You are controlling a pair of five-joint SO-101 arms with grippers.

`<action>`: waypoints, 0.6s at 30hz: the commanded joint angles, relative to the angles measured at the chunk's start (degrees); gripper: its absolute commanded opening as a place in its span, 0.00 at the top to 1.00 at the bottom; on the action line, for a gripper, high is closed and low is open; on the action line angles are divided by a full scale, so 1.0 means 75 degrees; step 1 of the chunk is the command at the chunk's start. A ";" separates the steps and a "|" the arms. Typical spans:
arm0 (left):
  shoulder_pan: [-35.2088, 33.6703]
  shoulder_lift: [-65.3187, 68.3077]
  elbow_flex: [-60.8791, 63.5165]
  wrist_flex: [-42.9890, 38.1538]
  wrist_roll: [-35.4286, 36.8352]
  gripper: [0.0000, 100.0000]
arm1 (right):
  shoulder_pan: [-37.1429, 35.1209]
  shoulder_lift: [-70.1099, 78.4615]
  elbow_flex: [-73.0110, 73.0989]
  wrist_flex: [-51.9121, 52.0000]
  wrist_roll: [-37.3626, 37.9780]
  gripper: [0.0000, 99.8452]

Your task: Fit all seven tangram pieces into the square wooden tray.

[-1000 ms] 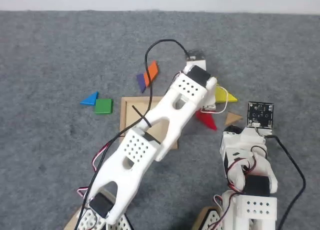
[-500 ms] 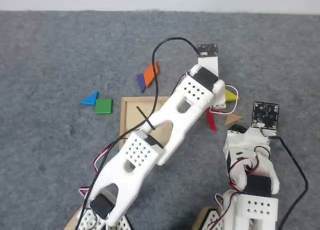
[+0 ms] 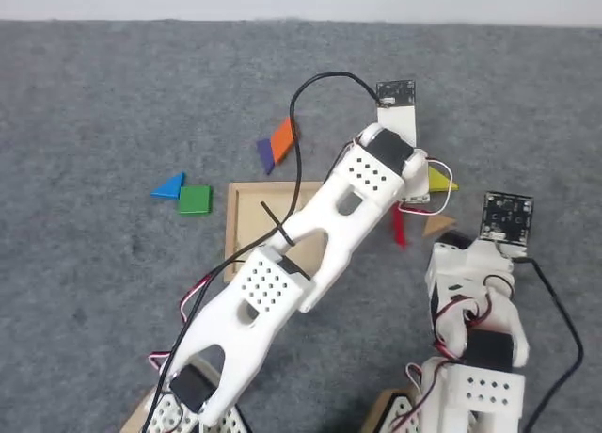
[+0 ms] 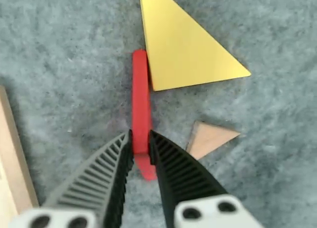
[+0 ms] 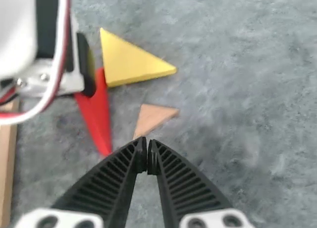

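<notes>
High camera looking down on table (image 3: 94, 94), both wrist cameras close over red piece (image 4: 141, 104)

Right gripper (image 5: 147, 156) is hovering over the grey mat (image 5: 237, 64), jaws pressed together, nothing between them, tips just short of the tan triangle (image 5: 152, 117). Left gripper (image 5: 90, 82) is gripping the red piece (image 5: 96, 116), just beside the yellow triangle (image 5: 130, 63).

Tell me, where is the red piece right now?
In the high view the red piece sits right of the wooden tray, beside the yellow triangle, pinched on edge by the left tool.
</notes>
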State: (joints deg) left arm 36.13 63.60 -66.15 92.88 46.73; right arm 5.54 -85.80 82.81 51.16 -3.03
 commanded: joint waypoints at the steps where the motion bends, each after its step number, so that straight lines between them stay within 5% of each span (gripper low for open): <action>1: 0.0082 0.0445 -0.0135 0.0434 -0.0316 0.99 | 0.0205 -0.0193 -0.0047 -0.0252 -0.0082 0.97; 18: 0.0082 -0.0246 0.0205 0.1043 -0.1407 0.99 | 0.0264 -0.0193 0.0070 -0.0311 -0.0082 0.97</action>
State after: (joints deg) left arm 36.48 63.16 -67.21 97.01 38.73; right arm 6.59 -85.80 84.04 50.11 -3.03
